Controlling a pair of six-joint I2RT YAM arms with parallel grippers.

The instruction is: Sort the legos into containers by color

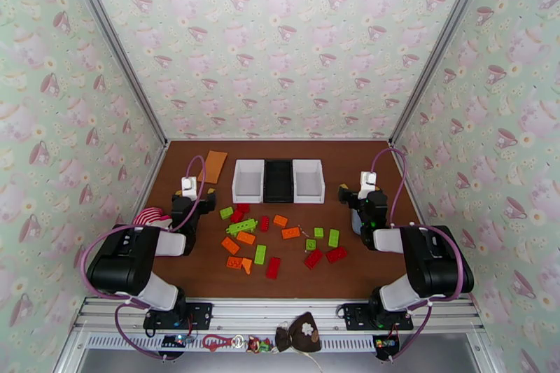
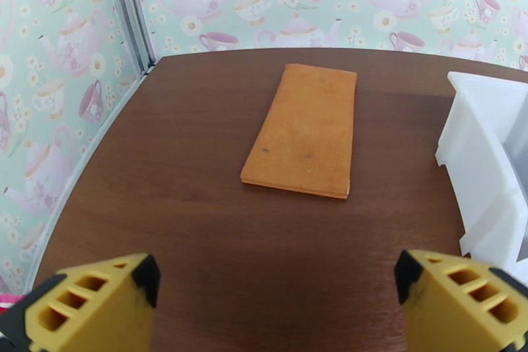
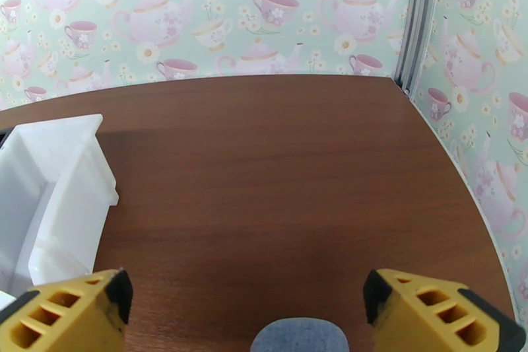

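Red, orange and lime green legos [image 1: 280,238] lie scattered on the brown table between the two arms. Behind them stand three containers in a row: a white bin [image 1: 248,182], a black bin [image 1: 278,182] and another white bin [image 1: 309,182]. All three look empty. My left gripper [image 1: 190,192] hovers left of the bricks; in its wrist view its yellow fingers [image 2: 99,307] stand wide apart, the left gripper [image 2: 274,277] open over bare table beside the white bin [image 2: 488,168]. My right gripper [image 1: 365,191] hovers right of the bins, the right gripper [image 3: 247,294] open, the white bin [image 3: 53,195] to its left.
A flat orange card [image 1: 214,166] lies left of the bins, also ahead of the left fingers as the orange card [image 2: 300,129]. A pink-and-white striped plush toy [image 1: 150,217] sits by the left arm. A grey rounded object [image 3: 300,337] shows below the right gripper. Patterned walls enclose the table.
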